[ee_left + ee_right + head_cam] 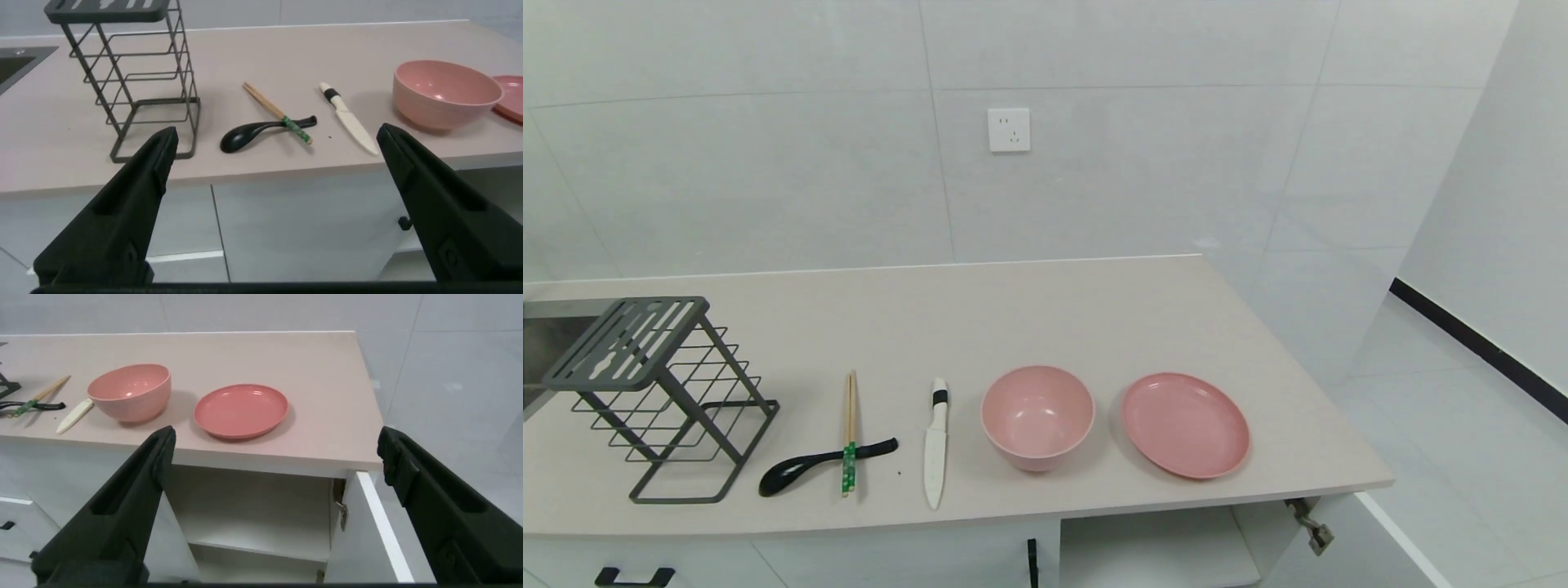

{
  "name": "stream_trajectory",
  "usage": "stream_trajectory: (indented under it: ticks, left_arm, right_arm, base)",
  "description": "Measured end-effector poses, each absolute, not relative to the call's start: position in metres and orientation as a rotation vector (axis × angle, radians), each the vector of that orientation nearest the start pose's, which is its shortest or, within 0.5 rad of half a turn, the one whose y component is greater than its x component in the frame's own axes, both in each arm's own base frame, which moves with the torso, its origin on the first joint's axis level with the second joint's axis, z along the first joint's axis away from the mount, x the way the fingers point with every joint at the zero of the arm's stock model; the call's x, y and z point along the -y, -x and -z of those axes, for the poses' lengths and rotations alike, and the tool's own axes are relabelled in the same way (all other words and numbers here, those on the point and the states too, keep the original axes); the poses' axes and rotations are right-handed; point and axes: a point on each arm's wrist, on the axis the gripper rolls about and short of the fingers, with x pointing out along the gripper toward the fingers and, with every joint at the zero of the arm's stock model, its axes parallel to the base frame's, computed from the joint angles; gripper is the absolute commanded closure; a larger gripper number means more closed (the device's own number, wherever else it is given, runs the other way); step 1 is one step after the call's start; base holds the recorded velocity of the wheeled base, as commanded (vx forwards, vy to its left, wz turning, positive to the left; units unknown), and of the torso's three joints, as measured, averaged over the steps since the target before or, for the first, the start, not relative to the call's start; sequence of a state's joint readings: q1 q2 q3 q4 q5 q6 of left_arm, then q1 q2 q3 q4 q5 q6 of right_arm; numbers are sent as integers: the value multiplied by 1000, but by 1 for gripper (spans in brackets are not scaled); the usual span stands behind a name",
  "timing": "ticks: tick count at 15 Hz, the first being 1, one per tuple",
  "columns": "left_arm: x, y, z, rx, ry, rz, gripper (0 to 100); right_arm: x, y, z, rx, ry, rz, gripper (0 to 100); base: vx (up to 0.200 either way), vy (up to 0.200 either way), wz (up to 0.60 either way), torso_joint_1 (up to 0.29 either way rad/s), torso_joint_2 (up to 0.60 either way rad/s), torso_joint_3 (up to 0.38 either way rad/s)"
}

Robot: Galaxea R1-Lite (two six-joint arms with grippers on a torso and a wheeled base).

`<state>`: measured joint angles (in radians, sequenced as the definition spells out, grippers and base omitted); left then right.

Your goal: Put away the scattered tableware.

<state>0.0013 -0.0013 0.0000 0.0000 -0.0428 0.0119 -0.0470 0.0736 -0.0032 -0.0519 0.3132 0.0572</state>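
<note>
The left gripper [275, 137] is held with fingers wide apart and nothing between them. The right gripper [276, 434] is held likewise, before the open cupboard [261, 514]. Across the head view's lower middle, the spoon [821, 465], chopsticks [849, 433], knife [936, 445], bowl [1037, 416] and plate [1186, 425] are laid out on the counter [1029, 318], with the rack [658, 392] at lower left. No piece has yet been taken up, so a first approach and grasp are judged to be needed.

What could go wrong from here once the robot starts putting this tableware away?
The chopsticks lie across the handle of the black spoon; lifting the spoon first would likely scatter them.
The knife lies flat, tip near the front edge of the counter; a clumsy grasp could push it off.
The pink plate sits flat near the counter's corner, hard to grip and easily nudged off.
</note>
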Motion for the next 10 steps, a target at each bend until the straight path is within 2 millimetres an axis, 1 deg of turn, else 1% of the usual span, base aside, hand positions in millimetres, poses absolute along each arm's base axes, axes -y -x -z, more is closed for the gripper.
stream_trajectory:
  ticks: [1, 3, 10]
  left_arm:
    - [1, 23, -76, 3, -12, 41, 0]
    - [1, 23, -75, 2, -15, 42, 0]
    - [1, 23, -76, 3, -12, 47, 0]
  right_arm:
    - [-8, 18, -83, -26, -61, -266, 0]
    - [-8, 18, -83, -25, -60, -267, 0]
    - [-8, 18, -82, -26, -11, -278, 0]
  base:
    - [0, 0, 0, 198, -364, -183]
    - [0, 0, 0, 83, -173, -75]
    - [0, 0, 0, 0, 0, 0]
